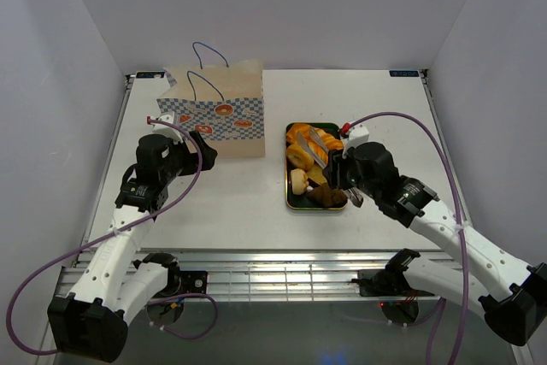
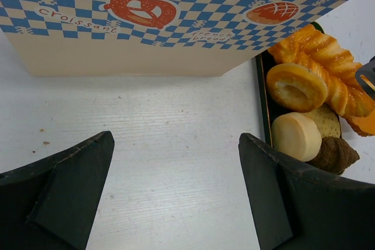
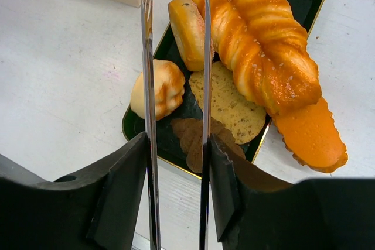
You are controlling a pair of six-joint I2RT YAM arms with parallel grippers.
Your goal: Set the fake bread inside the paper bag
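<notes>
Left fingers (image 2: 64,185) spread wide; right fingers (image 3: 117,197) about half open.

The left arm (image 1: 118,247) and right arm (image 1: 461,238) had white shells, black joints and bases; a purple cable (image 1: 397,114) looped along each; pincer fingers (image 2: 58,197) were matte black.
</notes>
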